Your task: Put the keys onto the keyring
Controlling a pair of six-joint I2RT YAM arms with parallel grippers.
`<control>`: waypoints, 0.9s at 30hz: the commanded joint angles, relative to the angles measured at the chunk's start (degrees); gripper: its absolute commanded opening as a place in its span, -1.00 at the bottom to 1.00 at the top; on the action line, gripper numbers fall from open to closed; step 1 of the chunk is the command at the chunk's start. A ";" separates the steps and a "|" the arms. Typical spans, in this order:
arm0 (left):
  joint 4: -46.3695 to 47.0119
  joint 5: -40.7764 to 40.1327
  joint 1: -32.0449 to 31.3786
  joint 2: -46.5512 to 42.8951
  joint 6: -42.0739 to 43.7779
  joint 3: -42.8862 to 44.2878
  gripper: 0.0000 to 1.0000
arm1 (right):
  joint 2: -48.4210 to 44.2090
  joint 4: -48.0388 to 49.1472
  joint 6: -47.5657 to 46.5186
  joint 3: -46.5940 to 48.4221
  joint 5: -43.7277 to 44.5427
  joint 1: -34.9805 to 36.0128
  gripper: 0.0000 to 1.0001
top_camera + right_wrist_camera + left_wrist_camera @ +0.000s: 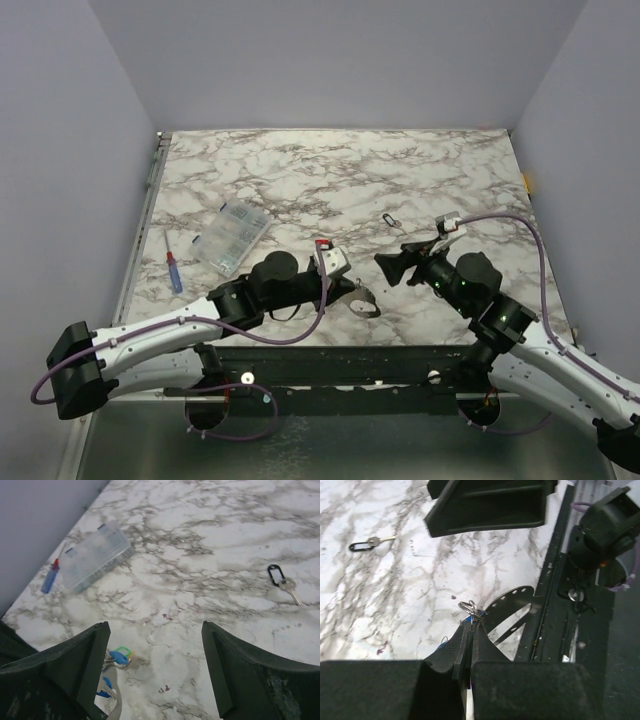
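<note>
My left gripper is shut, and a small pale metal coil ring, the keyring, sticks out of its fingertips well above the table, with bits of blue beside it. In the right wrist view the keys, with blue, green and yellow heads, hang in a bunch at the lower left by the left finger. My right gripper is wide open and empty, above bare marble to the right of the keys. From above, the left gripper and right gripper face each other near the table's front edge.
A small dark clip with a silver key lies to the far left in the left wrist view. A clear compartment box and a blue-and-red screwdriver lie at the left. A black perforated strip hangs from the left gripper.
</note>
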 commanded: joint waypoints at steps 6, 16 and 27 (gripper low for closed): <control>8.41 -13.87 0.43 -1.53 0.14 -2.48 -1.00 | 3.33 8.53 -4.95 2.89 -23.30 0.21 0.63; 15.97 -22.36 0.44 2.37 -2.94 -8.02 -1.00 | 10.42 8.76 -4.12 1.22 -26.16 0.21 0.56; 24.42 -23.53 0.48 8.51 -7.05 -11.94 -1.00 | 15.18 5.15 -1.13 -0.60 -24.54 0.21 0.44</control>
